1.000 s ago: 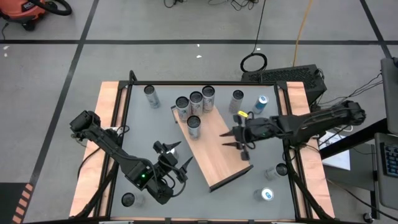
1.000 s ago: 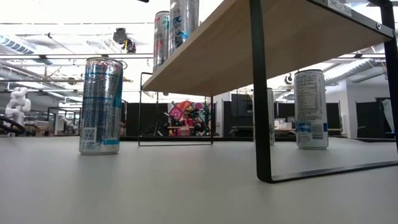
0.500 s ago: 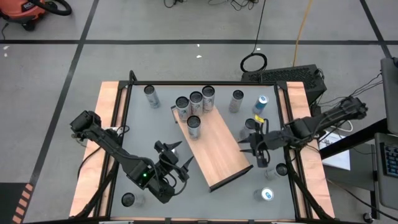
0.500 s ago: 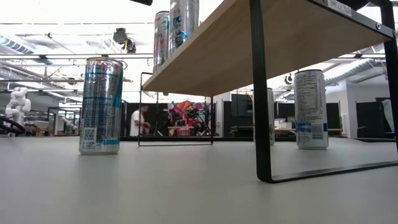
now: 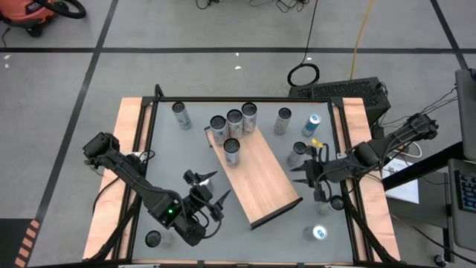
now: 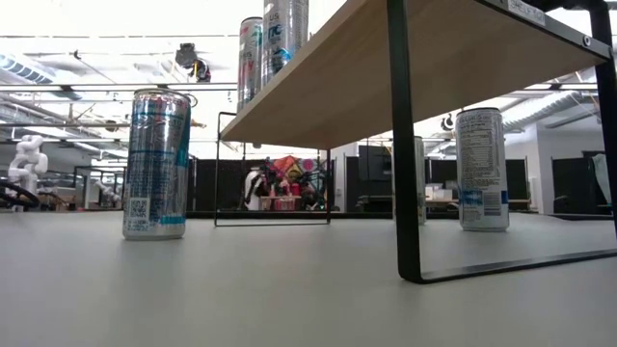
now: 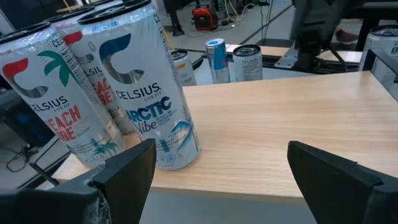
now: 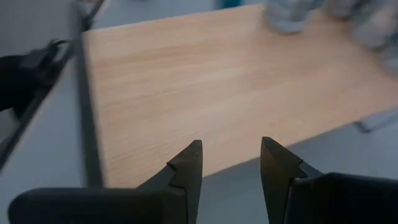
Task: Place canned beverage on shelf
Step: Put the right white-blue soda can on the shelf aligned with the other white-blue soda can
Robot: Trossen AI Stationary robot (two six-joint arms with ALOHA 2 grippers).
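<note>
Right gripper (image 5: 311, 179) sits off the shelf's (image 5: 256, 179) 3 o'clock edge, fingers narrowly parted, empty. I'd drop squarely over the can (image 5: 298, 151) at 12 o'clock, widening first. Left gripper (image 5: 207, 192) waits, fingers wide, empty.

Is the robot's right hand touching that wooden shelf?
Apart. The high view shows the right hand off the shelf edge, grey table between them.

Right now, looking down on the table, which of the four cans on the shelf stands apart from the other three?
The can nearest the shelf's bare middle. The other three stand in a tight row at the far end; this one stands alone in front of them.
</note>
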